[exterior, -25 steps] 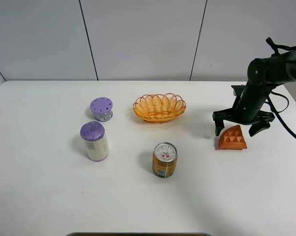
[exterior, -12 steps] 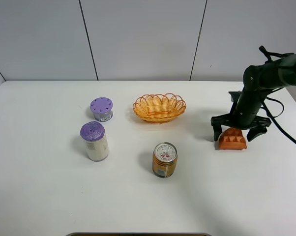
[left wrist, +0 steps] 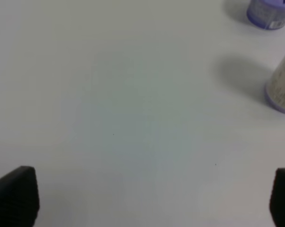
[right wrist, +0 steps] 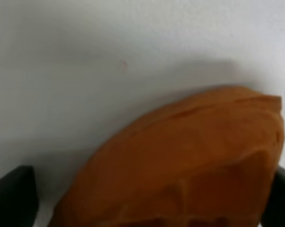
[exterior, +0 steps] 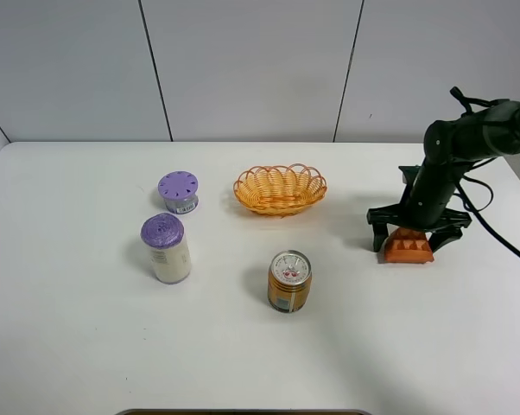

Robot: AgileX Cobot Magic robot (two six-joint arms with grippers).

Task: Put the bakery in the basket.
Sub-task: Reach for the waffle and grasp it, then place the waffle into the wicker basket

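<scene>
The bakery is an orange-brown waffle wedge lying on the white table at the right. My right gripper is open and lowered over it, one finger on each side of the wedge. In the right wrist view the waffle fills the space between the two dark fingertips. The woven orange-yellow basket sits empty at the table's back middle, well left of the wedge. My left gripper is open over bare table; its arm is out of the exterior view.
A gold can stands at front middle. A white bottle with a purple lid and a small purple-lidded jar stand at the left; both show in the left wrist view, the bottle and the jar.
My right gripper has come down and slightly left over the waffle wedge, so its open fingers now straddle it near the table. Nothing else moved.
</scene>
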